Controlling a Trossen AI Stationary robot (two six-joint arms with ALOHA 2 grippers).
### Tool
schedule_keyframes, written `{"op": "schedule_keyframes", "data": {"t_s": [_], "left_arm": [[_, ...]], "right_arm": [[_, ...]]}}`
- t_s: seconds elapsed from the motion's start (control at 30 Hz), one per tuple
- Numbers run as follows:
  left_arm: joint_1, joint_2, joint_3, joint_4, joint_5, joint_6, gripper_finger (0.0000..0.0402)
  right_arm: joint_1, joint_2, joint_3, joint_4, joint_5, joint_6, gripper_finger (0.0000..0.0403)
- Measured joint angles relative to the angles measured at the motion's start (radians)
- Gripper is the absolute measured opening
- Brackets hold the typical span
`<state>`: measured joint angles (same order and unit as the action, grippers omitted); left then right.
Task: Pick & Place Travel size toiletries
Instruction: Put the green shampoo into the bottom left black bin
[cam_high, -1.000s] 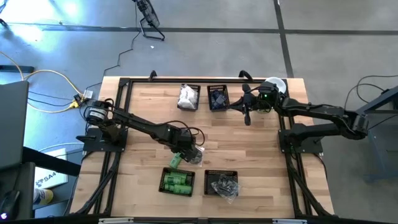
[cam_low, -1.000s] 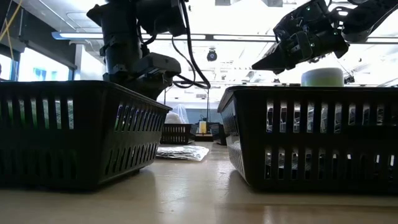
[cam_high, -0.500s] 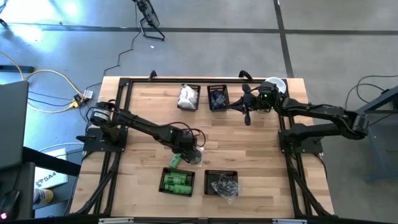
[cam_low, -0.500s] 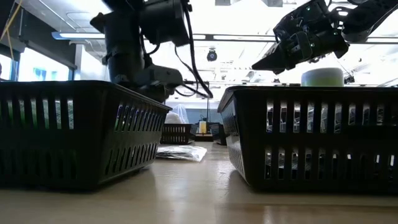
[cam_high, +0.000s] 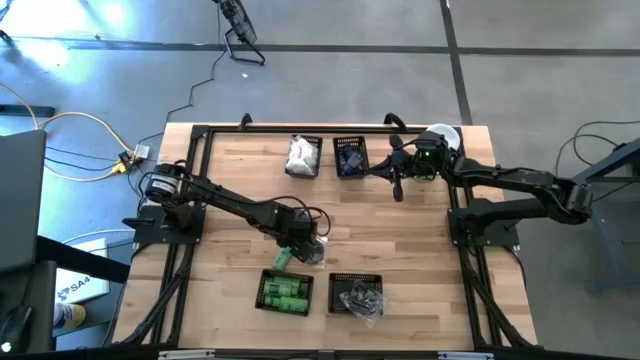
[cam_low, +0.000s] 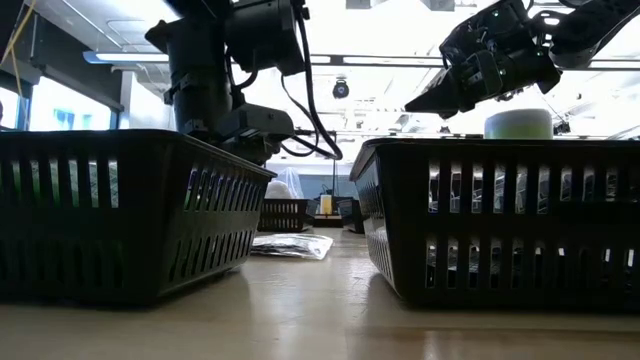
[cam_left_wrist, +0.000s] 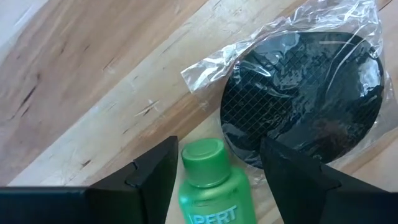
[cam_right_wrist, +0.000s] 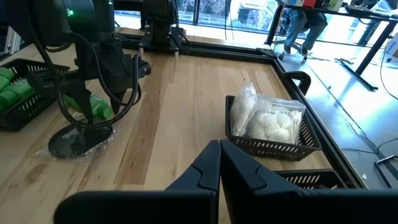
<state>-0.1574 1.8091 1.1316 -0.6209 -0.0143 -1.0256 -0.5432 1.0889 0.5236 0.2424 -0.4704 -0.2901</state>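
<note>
The left gripper (cam_high: 290, 252) worked a little below the middle of the bench (cam_high: 230, 190), at about six o'clock from its centre. Its fingers (cam_left_wrist: 152, 171) stood spread on either side of a bright green bottle (cam_left_wrist: 210, 186) that lay on the wood, cap pointing away from the wrist; whether the pads actually touched the bottle could not be told. Just beside the bottle's cap, at about two o'clock from it in the left wrist view, lay a dark round disc in a clear crinkled wrapper (cam_left_wrist: 305, 102), its edge very near the cap.

Directly at six o'clock from the left gripper sat a black mesh basket (cam_high: 285, 293) filled with more green bottles (cam_high: 283, 294). At three o'clock from that basket stood a second basket (cam_high: 356, 296) holding dark pieces in clear wrap. Along the far edge of the bench, at twelve o'clock, a third basket (cam_high: 303, 156) held white crinkly packets (cam_right_wrist: 266, 121), and a fourth (cam_high: 351, 157) just beside it at three o'clock held dark blue-black pieces.

The right gripper (cam_high: 397, 186) hung in the air toward the bench's far edge, at about one o'clock from centre, its fingers (cam_right_wrist: 208, 171) pressed together and holding nothing. Behind it stood a pale-green cylinder with a white lid (cam_high: 441, 138).
</note>
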Motion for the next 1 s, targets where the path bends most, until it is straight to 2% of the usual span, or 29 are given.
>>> {"op": "schedule_keyframes", "data": {"t_s": [0.33,0.67,0.87,1.0], "left_arm": [[0.000,-0.001,0.000,-0.002,0.003,0.005,0.0148],[0.000,0.001,-0.003,-0.004,-0.014,0.012,0.0123],[0.000,0.003,0.013,-0.016,-0.029,0.080,0.0093],[0.000,0.003,0.058,-0.046,-0.059,0.121,0.0090]], "right_arm": [[0.000,0.000,0.000,0.000,0.000,0.000,0.0003],[0.000,0.000,0.000,0.000,0.000,0.000,0.0003],[0.000,0.000,0.000,0.000,0.000,0.000,0.0003],[0.000,0.000,0.000,0.000,0.000,0.000,0.0003]]}}
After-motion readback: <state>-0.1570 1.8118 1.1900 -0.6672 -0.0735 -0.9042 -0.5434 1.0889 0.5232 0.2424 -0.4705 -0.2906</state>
